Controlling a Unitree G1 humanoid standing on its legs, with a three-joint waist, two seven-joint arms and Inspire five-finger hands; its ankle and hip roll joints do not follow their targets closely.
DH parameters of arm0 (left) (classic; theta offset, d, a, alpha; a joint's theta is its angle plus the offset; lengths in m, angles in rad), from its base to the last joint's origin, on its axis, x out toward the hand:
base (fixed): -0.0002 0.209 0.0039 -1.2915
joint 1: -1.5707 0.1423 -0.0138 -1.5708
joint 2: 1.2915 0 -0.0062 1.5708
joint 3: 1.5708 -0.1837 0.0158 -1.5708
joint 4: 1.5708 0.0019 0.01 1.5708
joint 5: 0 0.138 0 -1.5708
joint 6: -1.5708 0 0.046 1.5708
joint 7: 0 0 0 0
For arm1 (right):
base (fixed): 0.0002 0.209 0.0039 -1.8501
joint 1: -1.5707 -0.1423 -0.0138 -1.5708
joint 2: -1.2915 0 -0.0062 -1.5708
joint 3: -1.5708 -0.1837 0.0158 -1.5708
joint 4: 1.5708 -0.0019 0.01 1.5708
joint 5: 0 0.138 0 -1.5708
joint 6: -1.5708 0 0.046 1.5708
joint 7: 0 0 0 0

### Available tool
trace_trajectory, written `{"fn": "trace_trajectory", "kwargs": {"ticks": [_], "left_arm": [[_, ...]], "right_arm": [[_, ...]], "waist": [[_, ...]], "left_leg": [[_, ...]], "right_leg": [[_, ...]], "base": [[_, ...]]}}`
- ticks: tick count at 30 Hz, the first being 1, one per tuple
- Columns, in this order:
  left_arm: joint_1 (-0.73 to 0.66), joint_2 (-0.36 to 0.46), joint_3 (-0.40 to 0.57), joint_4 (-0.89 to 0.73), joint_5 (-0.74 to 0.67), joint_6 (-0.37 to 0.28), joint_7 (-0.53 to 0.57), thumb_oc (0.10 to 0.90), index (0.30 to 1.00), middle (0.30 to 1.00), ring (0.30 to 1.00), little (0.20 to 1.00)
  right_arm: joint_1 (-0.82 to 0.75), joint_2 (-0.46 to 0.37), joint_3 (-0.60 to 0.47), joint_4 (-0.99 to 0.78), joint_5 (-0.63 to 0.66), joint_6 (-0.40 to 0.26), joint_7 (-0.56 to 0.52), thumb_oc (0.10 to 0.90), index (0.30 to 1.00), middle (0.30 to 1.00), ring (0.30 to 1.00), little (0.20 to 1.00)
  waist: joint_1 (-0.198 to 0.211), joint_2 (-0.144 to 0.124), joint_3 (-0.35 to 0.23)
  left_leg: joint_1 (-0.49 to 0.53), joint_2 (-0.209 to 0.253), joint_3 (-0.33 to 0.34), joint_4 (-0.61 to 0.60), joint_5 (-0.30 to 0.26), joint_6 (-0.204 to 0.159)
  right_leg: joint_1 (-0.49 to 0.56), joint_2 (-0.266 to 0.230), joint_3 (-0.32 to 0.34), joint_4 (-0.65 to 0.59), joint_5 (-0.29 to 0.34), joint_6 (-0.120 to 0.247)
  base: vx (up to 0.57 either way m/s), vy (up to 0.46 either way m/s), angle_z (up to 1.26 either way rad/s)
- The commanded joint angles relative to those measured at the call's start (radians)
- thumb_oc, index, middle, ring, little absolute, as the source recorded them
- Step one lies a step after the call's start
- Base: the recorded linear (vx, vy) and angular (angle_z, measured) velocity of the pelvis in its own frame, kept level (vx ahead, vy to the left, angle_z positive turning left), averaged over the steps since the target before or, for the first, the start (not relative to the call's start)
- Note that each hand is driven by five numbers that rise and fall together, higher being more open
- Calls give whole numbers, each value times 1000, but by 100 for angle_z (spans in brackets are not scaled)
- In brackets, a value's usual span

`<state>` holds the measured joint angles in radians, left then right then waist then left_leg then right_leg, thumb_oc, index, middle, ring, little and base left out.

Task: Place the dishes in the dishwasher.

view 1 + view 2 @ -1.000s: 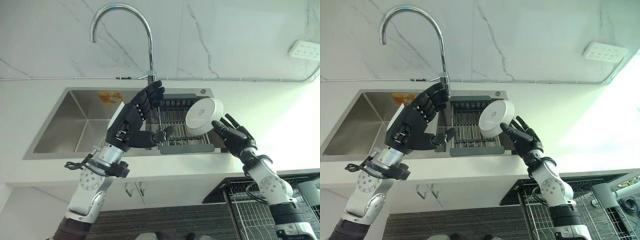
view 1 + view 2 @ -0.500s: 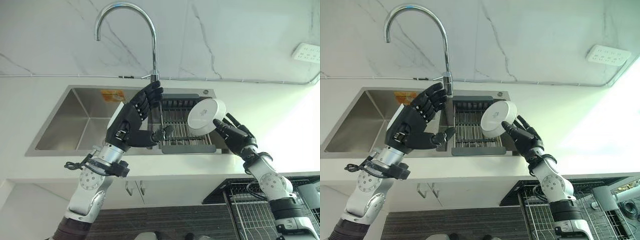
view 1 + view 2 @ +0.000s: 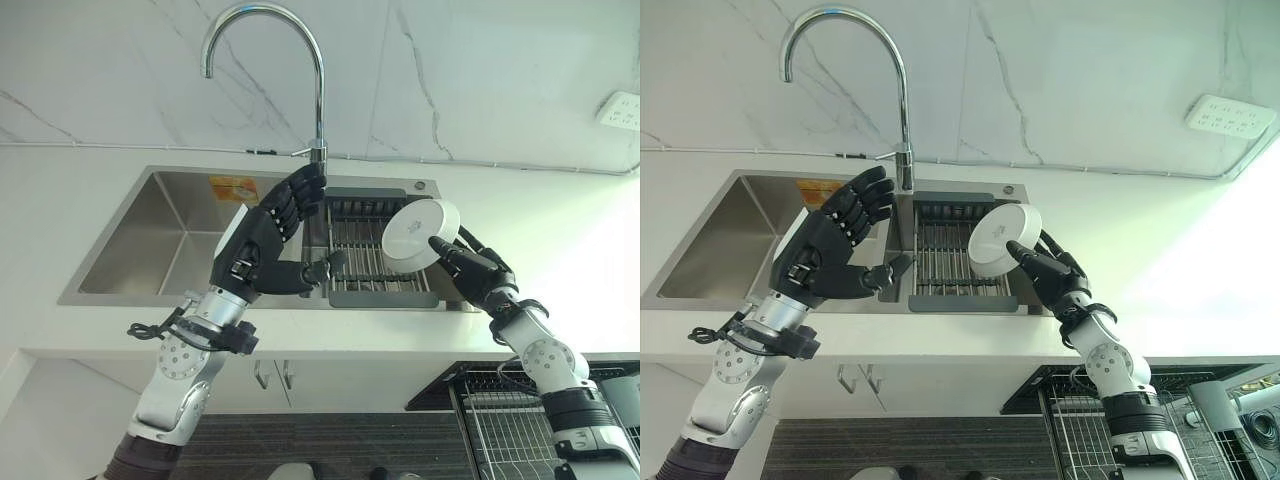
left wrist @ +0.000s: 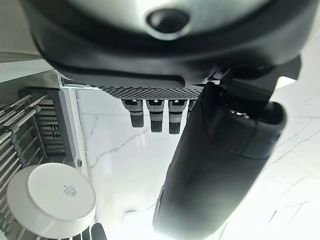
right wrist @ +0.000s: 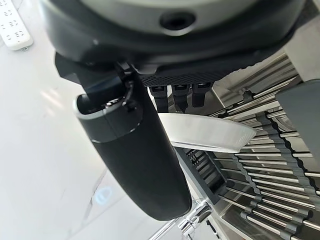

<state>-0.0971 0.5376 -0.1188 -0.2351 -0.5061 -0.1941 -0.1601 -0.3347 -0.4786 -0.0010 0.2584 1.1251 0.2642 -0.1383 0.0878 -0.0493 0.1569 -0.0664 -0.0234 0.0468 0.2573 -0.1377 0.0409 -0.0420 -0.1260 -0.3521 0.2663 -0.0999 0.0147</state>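
Dishwasher loading finds my left hand (image 3: 262, 255) raised over the sink (image 3: 150, 235) below the faucet (image 3: 300, 70), its fingers (image 3: 300, 195) straight and spread, holding nothing. Right of it, over the drying rack (image 3: 365, 250) in the sink, the white bowl (image 3: 420, 232) sits tilted on edge, between my right hand (image 3: 475, 275)'s open thumb and fingers (image 5: 175, 97), beside the white counter (image 3: 560, 250).

Bright, even light — glare perhaps from the right.
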Motion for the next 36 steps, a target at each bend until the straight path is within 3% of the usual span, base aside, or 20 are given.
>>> {"fn": "trace_trajectory", "kwargs": {"ticks": [1, 36], "left_arm": [[-112, 36, 6, -90, -40, -65, 20, 800, 900, 900, 900, 900], [-151, 58, -21, -74, -60, -38, 45, 800, 900, 900, 900, 900]], "right_arm": [[-122, -43, 36, 56, 50, -27, 18, 800, 900, 900, 900, 900], [-261, -101, 91, 237, 27, 51, -2, 800, 900, 900, 900, 900]], "waist": [[33, 3, -39], [65, -3, -39]], "left_leg": [[50, 84, 42, 43, -136, -74], [49, 76, 19, 43, -129, -79]], "right_leg": [[54, -27, 25, 34, -128, 91], [67, -33, 8, 34, -129, 89]], "base": [[0, 0, 0], [1, 3, 2]]}}
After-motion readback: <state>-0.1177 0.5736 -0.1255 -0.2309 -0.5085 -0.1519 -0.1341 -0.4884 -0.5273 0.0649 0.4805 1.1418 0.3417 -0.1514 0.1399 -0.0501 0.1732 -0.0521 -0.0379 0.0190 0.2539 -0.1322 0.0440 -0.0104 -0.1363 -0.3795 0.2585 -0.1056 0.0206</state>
